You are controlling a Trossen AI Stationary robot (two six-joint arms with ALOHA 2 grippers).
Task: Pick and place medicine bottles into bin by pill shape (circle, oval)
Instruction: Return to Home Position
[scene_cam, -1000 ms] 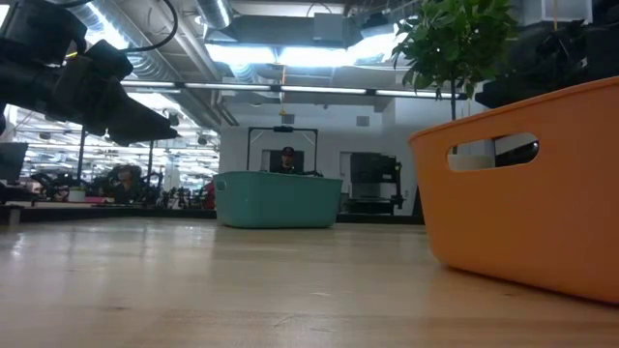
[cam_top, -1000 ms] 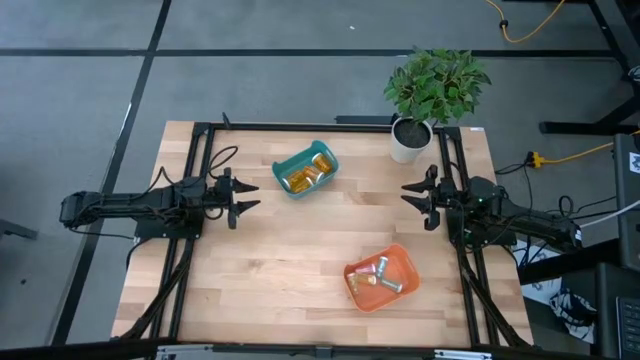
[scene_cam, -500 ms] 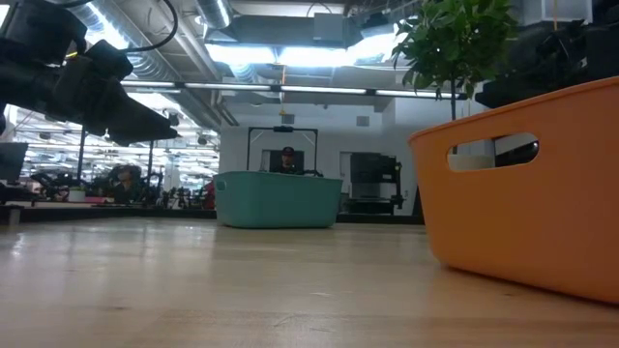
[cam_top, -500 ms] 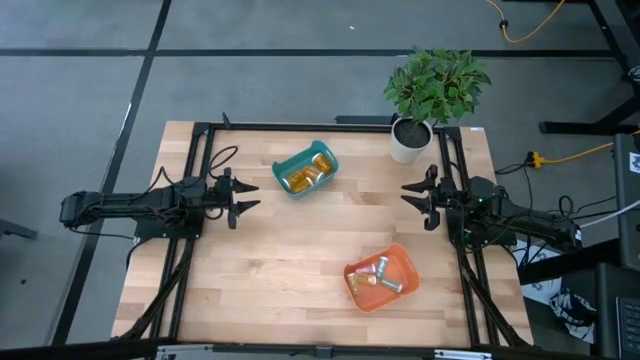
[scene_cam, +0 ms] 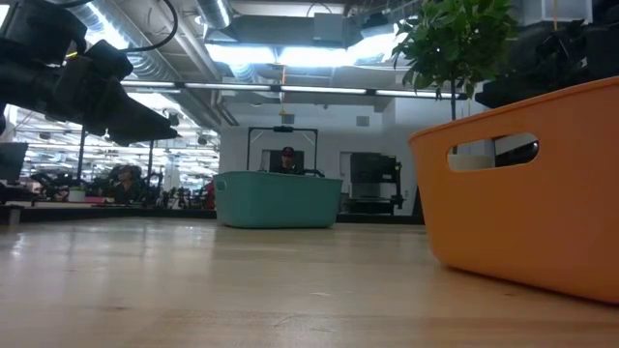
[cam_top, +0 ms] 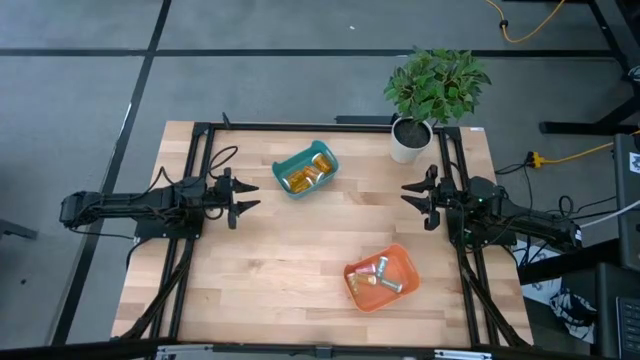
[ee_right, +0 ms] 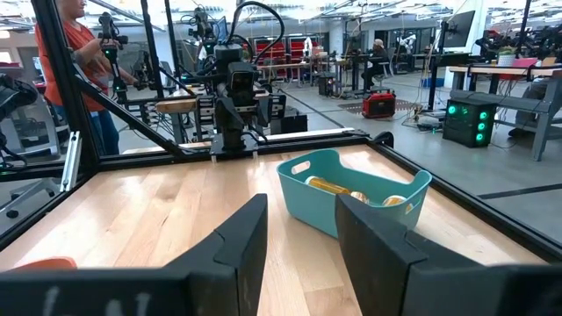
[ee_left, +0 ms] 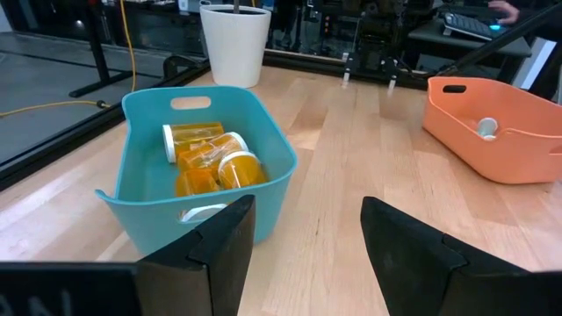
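Left gripper [cam_top: 247, 196] hovered spread and empty at the left side of the pale, plank-grained wooden table [cam_top: 290, 260]; the right gripper [cam_top: 411, 199] mirrored it opposite, fingers apart, holding nothing. Amber plastic medicine bottles with white caps [cam_top: 310, 174] lay in the smooth teal plastic bin [cam_top: 280, 163], pastel bottles [cam_top: 382, 279] in the round-cornered orange plastic bin [cam_top: 405, 257]. None showed loose, so sorting looked finished; homing well meant retreating level, clear of both bins and the white plant pot [cam_top: 407, 140].
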